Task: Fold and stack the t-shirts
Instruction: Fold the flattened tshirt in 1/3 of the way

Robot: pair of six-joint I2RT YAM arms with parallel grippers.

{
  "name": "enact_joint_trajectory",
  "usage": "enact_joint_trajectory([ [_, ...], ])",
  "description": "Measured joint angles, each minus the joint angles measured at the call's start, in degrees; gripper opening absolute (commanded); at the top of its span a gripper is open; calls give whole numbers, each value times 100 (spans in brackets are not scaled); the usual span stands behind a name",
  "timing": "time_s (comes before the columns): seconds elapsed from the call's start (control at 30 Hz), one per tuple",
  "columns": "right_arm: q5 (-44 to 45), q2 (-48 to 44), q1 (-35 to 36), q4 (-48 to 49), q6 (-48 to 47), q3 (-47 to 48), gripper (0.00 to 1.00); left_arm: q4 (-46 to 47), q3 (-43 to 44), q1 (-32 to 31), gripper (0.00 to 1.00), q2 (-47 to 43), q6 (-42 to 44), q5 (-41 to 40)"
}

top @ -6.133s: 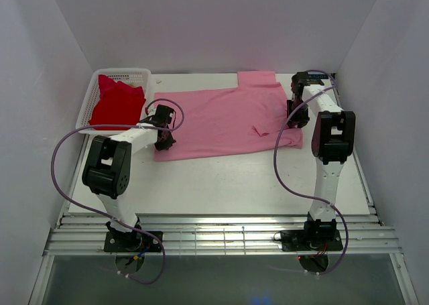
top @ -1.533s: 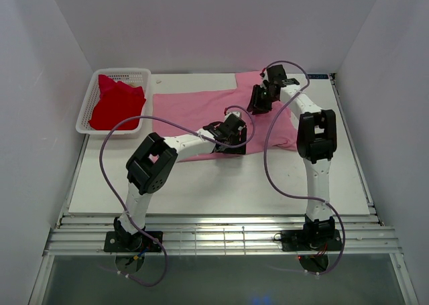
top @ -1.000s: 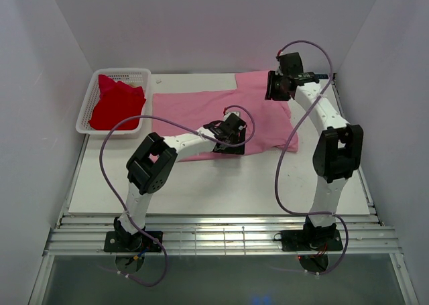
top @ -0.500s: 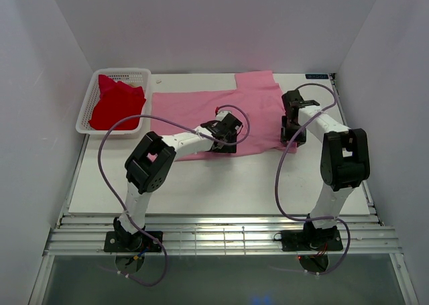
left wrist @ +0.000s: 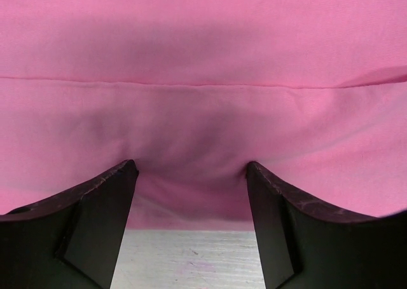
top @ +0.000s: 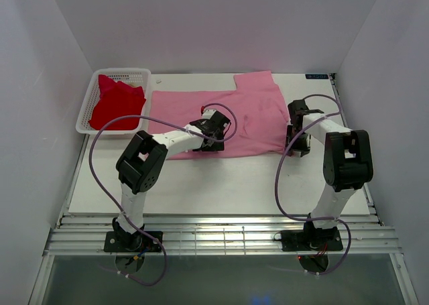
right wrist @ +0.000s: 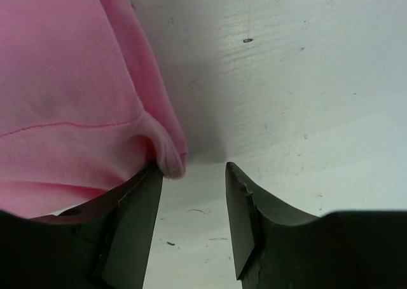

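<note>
Pink t-shirt [top: 234, 114], spread mostly flat on the table [top: 221, 177], from the centre out toward 12 and 1 o'clock. Red t-shirt [top: 117, 104], bunched in the white basket [top: 120, 71] at 10 o'clock, well apart from the pink one.

Left gripper [left wrist: 191, 168] low at the pink t-shirt's 6 o'clock edge. Jaws spread wide, nothing pinched, the hem bulging just beyond the fingertips and a stitched seam running across above. Right gripper [right wrist: 193, 168] at the 4 o'clock corner. Jaws likewise parted, bare table in the gap, a rolled hem corner touching the inner face of the finger at 9 o'clock without being nipped.

Handling, as a judgement: light, limp cotton with no stiffness to speak of. Likely to sag, drape and crease wherever unsupported, and to drag over the table rather than slide cleanly. No risk of breakage, but more risk of bunching or of catching a single layer only. Best taken at hems and corners, for the bulk of the stitched double edge: near edge for the left, corner for the right. Pinch deep enough for both layers, then lift both sides together for a straight fold line.
</note>
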Motion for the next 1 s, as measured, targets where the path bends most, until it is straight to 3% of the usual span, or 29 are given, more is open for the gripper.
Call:
enact_joint_trajectory([
  [0.1,-168,-105,-4,111,0,-127,50,-15,-2,7,80,-7,-2,-4],
  [0.17,-315,-133,-4,164,-17,-155,43,-17,-2,7,80,-7,-2,-4],
  [0.2,-372,-133,-4,205,-35,-160,26,-17,-2,7,81,-7,-2,-4],
  [0.23,-431,-131,-7,247,-79,-168,17,-17,-2,7,80,-7,-2,-4],
  [0.3,-498,-129,-7,293,-61,-173,8,-17,-2,7,81,-9,-2,-7],
  [0.5,-365,-109,-4,304,-103,-173,8,-15,-149,70,80,-111,-7,-15],
  [1.0,1646,4,-17,44,-857,619,9,-9,-385,258,80,-280,-35,0],
])
